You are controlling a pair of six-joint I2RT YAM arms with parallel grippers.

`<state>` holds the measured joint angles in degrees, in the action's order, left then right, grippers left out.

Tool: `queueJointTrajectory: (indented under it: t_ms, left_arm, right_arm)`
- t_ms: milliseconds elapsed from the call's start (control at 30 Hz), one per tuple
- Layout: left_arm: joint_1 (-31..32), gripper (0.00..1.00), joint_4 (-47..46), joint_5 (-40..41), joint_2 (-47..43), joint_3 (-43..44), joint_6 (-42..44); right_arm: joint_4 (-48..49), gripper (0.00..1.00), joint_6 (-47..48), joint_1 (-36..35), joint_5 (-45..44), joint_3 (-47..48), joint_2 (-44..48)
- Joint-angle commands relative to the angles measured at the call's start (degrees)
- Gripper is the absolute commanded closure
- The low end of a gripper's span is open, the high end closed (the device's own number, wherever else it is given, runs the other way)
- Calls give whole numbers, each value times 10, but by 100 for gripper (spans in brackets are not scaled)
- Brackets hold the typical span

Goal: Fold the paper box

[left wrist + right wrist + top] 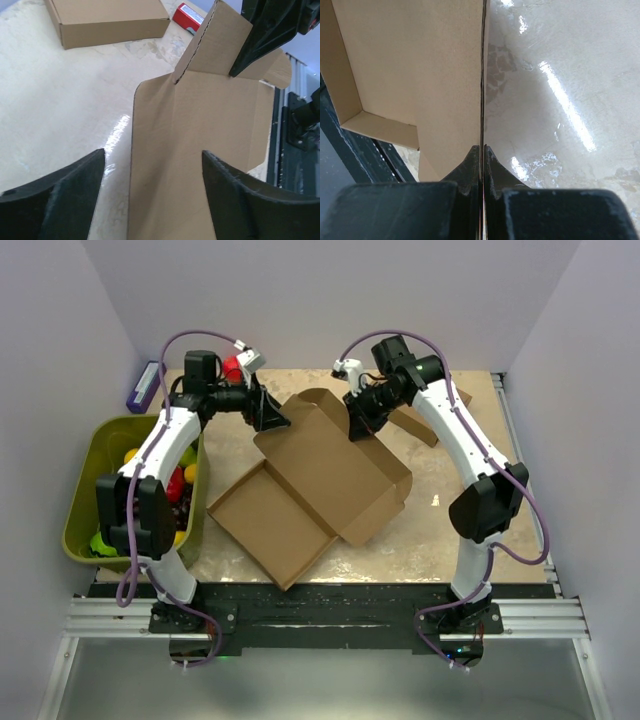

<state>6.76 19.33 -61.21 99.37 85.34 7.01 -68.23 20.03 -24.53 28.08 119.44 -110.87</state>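
Observation:
The paper box (310,480) is a brown cardboard die-cut sheet, partly formed, lying mid-table with a shallow tray part at the near left. My right gripper (356,423) is shut on an upright flap at the sheet's far edge; the right wrist view shows the flap (420,75) edge-on between the closed fingers (470,167). My left gripper (270,418) is open and empty at the sheet's far left flap. In the left wrist view the flat flap (200,150) lies between its spread fingers (75,195), and the raised flap (215,45) stands beyond.
A second formed brown carton (110,20) lies at the back right, behind my right arm (440,415). A red item (189,15) lies at the back. A green bin (90,450) with colourful toys stands at the left. A purple object (145,385) leans by the left wall.

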Motion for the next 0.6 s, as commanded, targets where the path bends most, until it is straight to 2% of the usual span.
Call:
queueJointTrajectory:
  t_ms: [0,100,167,300,433,533,567]
  left_arm:
    - [9,36,4,5,5,4,0]
    - [11,43,1,-12,7,4,-1]
    - [15,44,2,-15,7,4,-1]
    - [18,61,4,-15,8,3,5]
    - [26,72,4,-16,9,0,6]
    - [30,85,4,-18,11,-3,11]
    - [30,92,2,-20,11,-3,13]
  right_arm:
    - [-10,100,13,-5,4,28,5]
    - [-8,100,13,-7,3,28,7]
    - [-6,100,14,-7,4,28,7]
    - [-2,100,14,-7,1,27,7]
    - [2,100,15,-6,-1,29,7]
    - [17,95,15,-6,-2,23,16]
    - [23,93,15,-6,-1,21,20]
